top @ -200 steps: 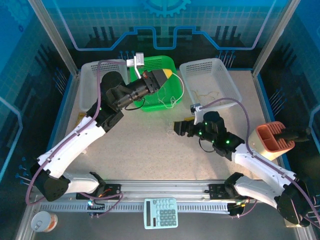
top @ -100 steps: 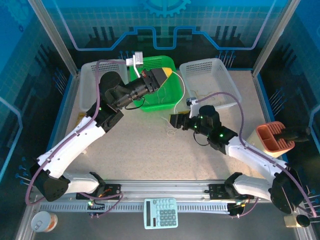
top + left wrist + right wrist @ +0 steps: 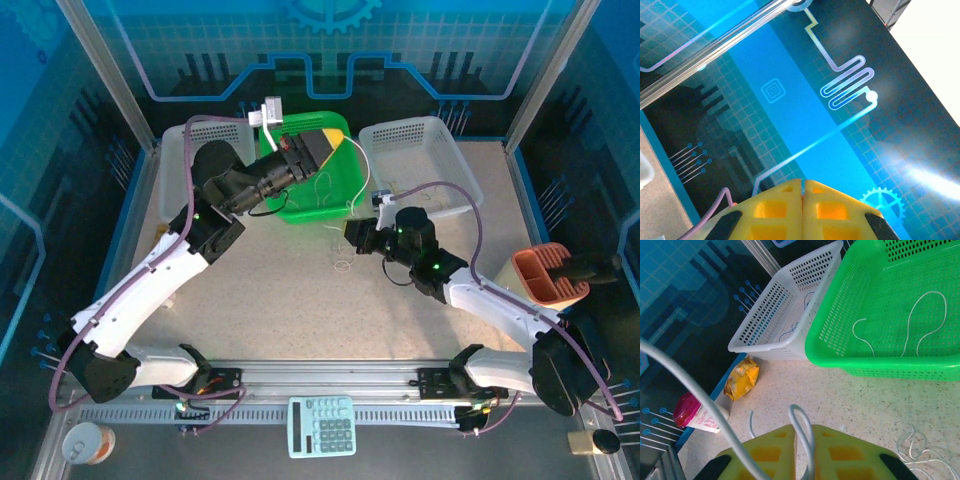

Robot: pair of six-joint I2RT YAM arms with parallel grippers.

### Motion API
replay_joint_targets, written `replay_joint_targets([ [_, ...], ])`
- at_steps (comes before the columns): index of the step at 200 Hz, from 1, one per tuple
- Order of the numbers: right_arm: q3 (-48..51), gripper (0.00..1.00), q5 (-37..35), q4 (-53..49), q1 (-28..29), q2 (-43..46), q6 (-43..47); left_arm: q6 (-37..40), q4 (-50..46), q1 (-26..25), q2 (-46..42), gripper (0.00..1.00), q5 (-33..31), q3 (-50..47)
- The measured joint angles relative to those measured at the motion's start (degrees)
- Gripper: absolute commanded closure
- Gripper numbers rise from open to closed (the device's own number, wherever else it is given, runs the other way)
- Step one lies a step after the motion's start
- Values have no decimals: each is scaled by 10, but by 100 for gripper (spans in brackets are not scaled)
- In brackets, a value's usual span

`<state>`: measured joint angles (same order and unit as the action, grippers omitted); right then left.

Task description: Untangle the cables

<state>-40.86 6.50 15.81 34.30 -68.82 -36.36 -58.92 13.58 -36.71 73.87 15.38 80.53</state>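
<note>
— What lies nearest the arm bases?
— A calculator (image 3: 322,425), at 6 o'clock on the near rail. Past it is bare table (image 3: 280,300).
— And the cables?
— A small tangle (image 3: 343,263) lies on the table just right of centre. The right gripper (image 3: 802,455) hangs just at 1 o'clock of it, apart from it.
— How do that gripper's fingers stand?
— The yellow fingers (image 3: 765,455) are closing on a loop of whitish strand (image 3: 796,410), which pokes up between the pads. In the overhead view the strand climbs from there toward 12 o'clock.
— Where does it lead?
— To the tip of the left gripper (image 3: 802,190), which hangs over the green basket (image 3: 850,310) at 12 o'clock of the table. Its pads meet flat against each other. The wrist view does not show the strand between them, but the overhead view has it running from that tip.
— Anything in the baskets?
— A whitish wire (image 3: 925,315) curls on the green basket's floor. The left white basket (image 3: 172,160), at 11 o'clock, holds a blue-grey wire (image 3: 792,330). The right white basket (image 3: 440,150), at 1 o'clock, holds a yellowish wire (image 3: 410,188).
</note>
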Motion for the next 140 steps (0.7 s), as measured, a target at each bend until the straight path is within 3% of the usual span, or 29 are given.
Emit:
replay_joint_targets([
  [61, 70, 100, 0, 19, -2, 12, 1, 56, -44, 3, 1, 100, -21, 70],
  [140, 125, 100, -9, 36, -2, 49, -1, 83, -87, 54, 43, 100, -27, 170],
])
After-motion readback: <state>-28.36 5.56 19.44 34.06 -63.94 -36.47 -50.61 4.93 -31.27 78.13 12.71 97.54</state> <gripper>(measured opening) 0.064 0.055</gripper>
